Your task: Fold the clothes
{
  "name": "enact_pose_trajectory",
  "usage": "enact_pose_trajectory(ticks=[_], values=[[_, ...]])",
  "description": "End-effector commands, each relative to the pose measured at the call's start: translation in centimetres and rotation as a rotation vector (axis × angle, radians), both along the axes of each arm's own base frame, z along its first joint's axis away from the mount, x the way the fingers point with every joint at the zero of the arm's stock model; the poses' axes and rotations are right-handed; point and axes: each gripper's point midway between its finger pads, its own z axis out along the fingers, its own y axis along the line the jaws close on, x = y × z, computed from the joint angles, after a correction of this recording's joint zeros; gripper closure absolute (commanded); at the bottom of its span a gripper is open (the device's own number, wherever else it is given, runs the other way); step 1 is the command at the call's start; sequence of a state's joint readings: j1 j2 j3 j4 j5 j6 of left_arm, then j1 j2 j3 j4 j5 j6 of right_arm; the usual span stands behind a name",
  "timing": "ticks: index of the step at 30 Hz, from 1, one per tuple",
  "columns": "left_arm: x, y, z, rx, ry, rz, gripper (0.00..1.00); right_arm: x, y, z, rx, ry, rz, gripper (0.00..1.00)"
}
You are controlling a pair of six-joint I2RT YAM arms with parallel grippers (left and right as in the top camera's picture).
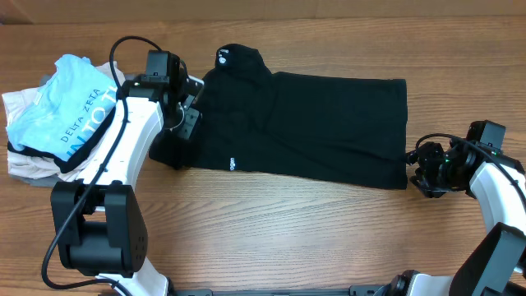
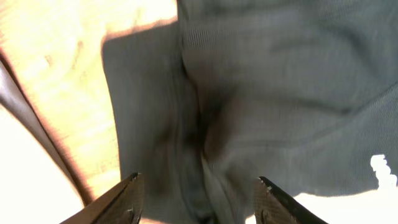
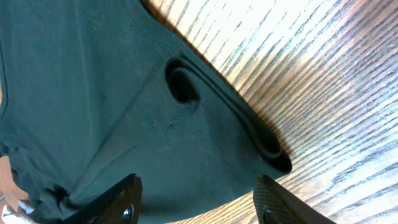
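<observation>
We read "DELTA ZETA" on the crumpled light-blue shirt [image 1: 70,111] beside the plain black soft shirt [image 1: 312,123], its small white print [image 1: 233,162] seemingly illegible, with left gripper [image 2: 199,199] and right gripper [image 3: 199,199] both gaping empty.

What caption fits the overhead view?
Black shirt on table; left gripper open at collar end, right gripper open at the other.

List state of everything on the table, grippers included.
Black shirt: laid out flat on the table, creased, bunched at its left end, not yet a compact fold.
Left gripper: open, over the bunched fabric, holding nothing.
Right gripper: open, over the shirt's right edge, holding nothing.
Blue shirt: crumpled, on top of the pile at far left.
White garment: under the blue shirt, in the pile.
</observation>
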State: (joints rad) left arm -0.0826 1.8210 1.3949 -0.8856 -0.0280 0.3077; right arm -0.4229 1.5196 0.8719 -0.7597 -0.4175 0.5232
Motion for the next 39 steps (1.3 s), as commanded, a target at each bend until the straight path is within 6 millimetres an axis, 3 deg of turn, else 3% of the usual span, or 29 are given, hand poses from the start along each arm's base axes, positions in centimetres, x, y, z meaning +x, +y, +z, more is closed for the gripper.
enact_pose_trajectory(ticks=[1,5,8,10,12,14,16,17,20,28,34,39], values=[[-1.4,0.8,-0.8,0.02,0.068,0.05,0.39,0.7,-0.3,0.6,-0.017,-0.022,0.009,0.38],[-3.7,0.9,-1.8,0.021,0.156,0.083,0.38,0.8,-0.3,0.6,-0.02,-0.025,0.008,0.38],[-5.5,-0.2,-3.8,-0.045,0.213,0.083,0.37,0.7,-0.6,0.5,-0.033,-0.019,0.005,0.38],[-6.4,-0.7,-5.2,-0.076,0.237,0.082,0.41,0.7,-0.6,0.5,-0.035,-0.018,0.004,0.38],[-7.0,-0.4,-6.4,-0.066,0.242,0.11,0.52,0.7,-0.6,0.5,-0.035,-0.018,0.004,0.38],[-7.5,0.2,-7.3,-0.036,0.243,0.133,0.73,0.7,-0.6,0.5,-0.035,-0.018,0.004,0.38],[-7.8,1.9,-7.8,0.036,0.234,0.191,0.94,0.8,-0.6,0.5,-0.037,-0.02,0.004,0.38],[-7.7,3.4,-7.7,0.094,0.22,0.26,0.96,0.8,-0.8,0.5,-0.043,-0.02,0.001,0.38],[-7.8,6.8,-7.2,0.182,0.191,0.422,0.96,0.7,-1.4,0.3,-0.077,-0.009,-0.01,0.38],[-7.9,9.1,-7.4,0.095,0.199,0.534,0.96,-2.1,-2.3,-1.1,-0.143,0.124,-0.027,0.32],[-7.8,8.9,-7.5,0.064,0.198,0.539,0.96,-0.2,2.7,-0.7,-0.008,-0.073,0.228,0.34],[-7.8,8.9,-7.5,0.06,0.199,0.539,0.97,-0.6,6.0,-0.6,0.034,-0.075,0.345,0.45]])
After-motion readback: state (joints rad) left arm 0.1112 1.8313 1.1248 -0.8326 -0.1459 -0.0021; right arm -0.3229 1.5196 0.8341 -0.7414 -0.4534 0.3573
